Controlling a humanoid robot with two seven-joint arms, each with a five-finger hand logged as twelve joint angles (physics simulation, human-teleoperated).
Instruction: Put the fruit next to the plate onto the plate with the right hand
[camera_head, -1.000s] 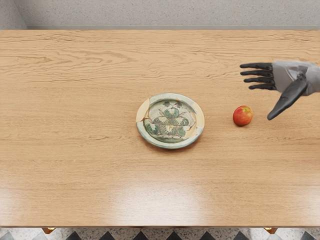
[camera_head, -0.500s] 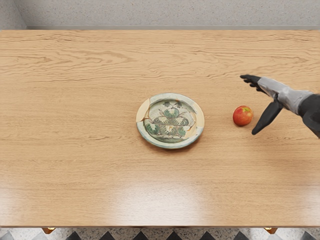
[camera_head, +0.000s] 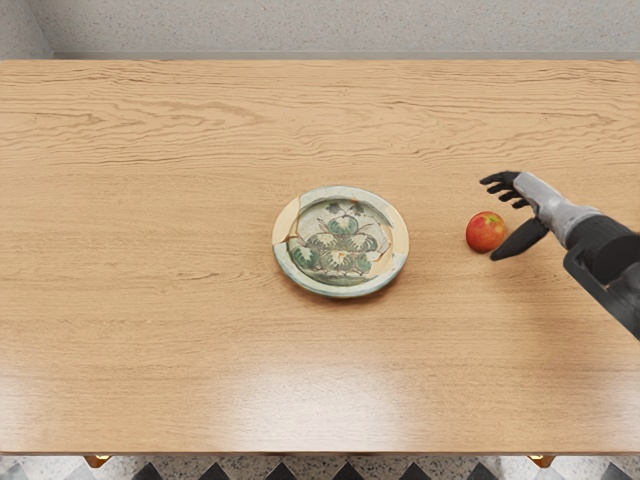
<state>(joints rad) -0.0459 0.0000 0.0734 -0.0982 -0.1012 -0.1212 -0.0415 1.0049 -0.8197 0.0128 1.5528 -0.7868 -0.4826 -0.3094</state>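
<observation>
a pale wooden table (camera_head: 150, 330) fills the view, with a grey wall (camera_head: 330, 25) along its far edge; a patterned plate (camera_head: 400, 232) sits mid-table, cracked at its left rim; the red apple (camera_head: 485, 231) rests on the wood to the right of the plate, apart from it; further right of the plate, past the apple, the right hand (camera_head: 530, 203) hangs low with fingers (camera_head: 497, 182) spread and holding nothing; its thumb (camera_head: 518, 240) points towards the apple, just beside it.

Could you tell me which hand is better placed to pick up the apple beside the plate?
Right: the right hand, open, sits just beside the apple, and only this arm shows.
</observation>
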